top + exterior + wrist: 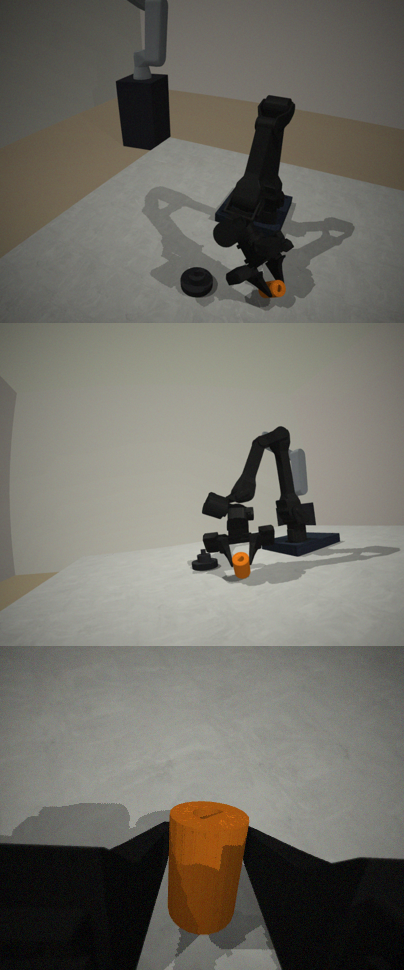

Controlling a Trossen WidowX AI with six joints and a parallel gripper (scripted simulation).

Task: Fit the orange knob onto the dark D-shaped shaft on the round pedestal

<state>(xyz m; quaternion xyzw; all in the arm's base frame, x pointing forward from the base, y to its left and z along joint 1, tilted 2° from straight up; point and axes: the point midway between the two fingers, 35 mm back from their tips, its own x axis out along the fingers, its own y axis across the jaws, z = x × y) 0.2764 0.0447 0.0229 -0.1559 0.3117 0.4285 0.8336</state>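
The orange knob [273, 294] [242, 571] [205, 856] is between the fingertips of my gripper [276, 289] [241, 565] [205, 831], which is shut on it. The knob is tilted, its holed end facing up and out toward the top and exterior views. The hole's straight edge shows in the wrist view. The knob's lower end is low over the table; I cannot tell if it touches. The dark round pedestal [192, 288] [204, 564] stands beside the gripper, to its left in the top and exterior views. Its dark shaft [202, 551] points up; the flat side cannot be made out.
The arm's blue base plate [283, 210] [299, 549] lies behind the gripper on the pale table [111, 242] [134, 592]. A grey arm [155, 33] [298, 471] stands on a black block [138, 114] at the table's far corner. Arm shadows lie around the pedestal and knob.
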